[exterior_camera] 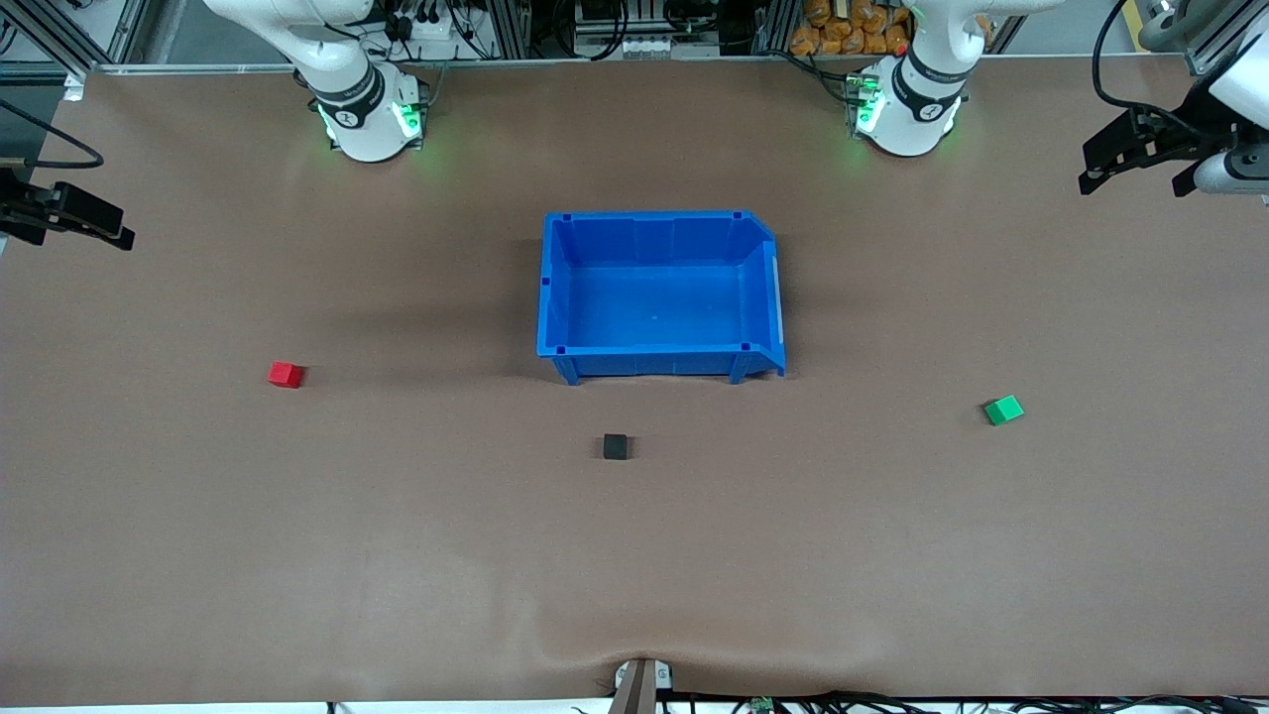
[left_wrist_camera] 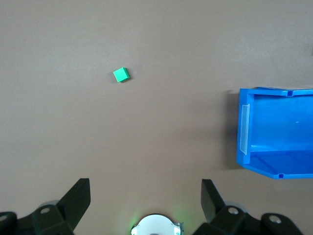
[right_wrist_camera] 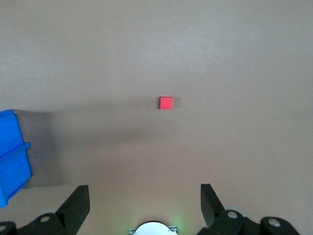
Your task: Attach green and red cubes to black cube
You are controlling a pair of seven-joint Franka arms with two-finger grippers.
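A blue plastic open-topped bin (exterior_camera: 661,296) stands mid-surface on the brown surface (exterior_camera: 397,555) with nothing inside it. The small matte black cube (exterior_camera: 616,446) lies at the bin's six o'clock, nearer the front camera. The bright red cube (exterior_camera: 286,374) lies toward the right arm's end of the surface, at the bin's eight o'clock; the bright green cube (exterior_camera: 1003,410) lies toward the left arm's end, at its four o'clock. The left pincer (left_wrist_camera: 145,196) hangs high above the surface at its arm's end, fingers spread wide and holding nothing, the green cube well apart from it. The right pincer (right_wrist_camera: 145,198) hangs likewise at its own end, spread and unladen, the red cube well apart.
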